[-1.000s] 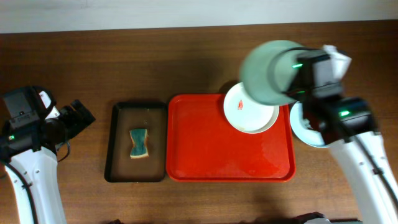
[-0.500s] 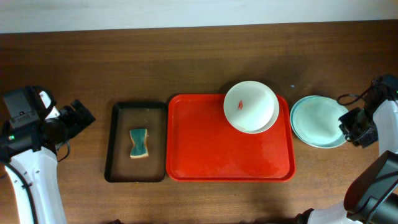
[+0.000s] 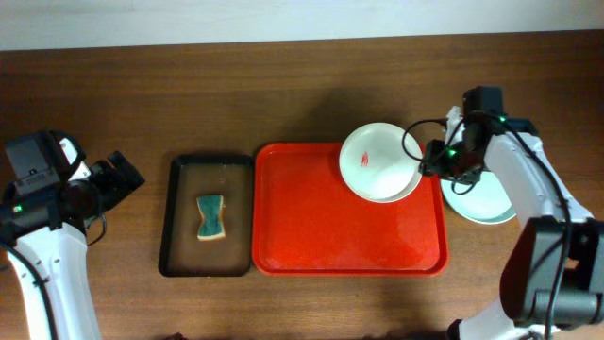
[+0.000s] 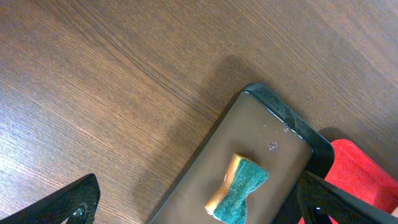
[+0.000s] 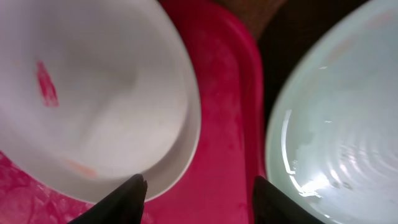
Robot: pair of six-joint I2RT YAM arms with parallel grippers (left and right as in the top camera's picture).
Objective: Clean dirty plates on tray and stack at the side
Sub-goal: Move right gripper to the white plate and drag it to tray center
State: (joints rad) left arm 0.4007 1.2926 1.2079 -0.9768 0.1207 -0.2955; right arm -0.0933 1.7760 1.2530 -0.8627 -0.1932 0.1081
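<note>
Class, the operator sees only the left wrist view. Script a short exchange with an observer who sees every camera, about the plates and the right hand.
Operator: Any plate on the red tray?
Observer: One white plate, red-smeared, at its far right corner.
Operator: Where is the right hand?
Observer: It hovers open over the tray's right rim, between the white plate and a pale green plate on the table.

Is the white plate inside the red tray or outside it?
Mostly inside: the white plate rests at the far right corner of the red tray, and its edge reaches over the tray's far rim.
</note>
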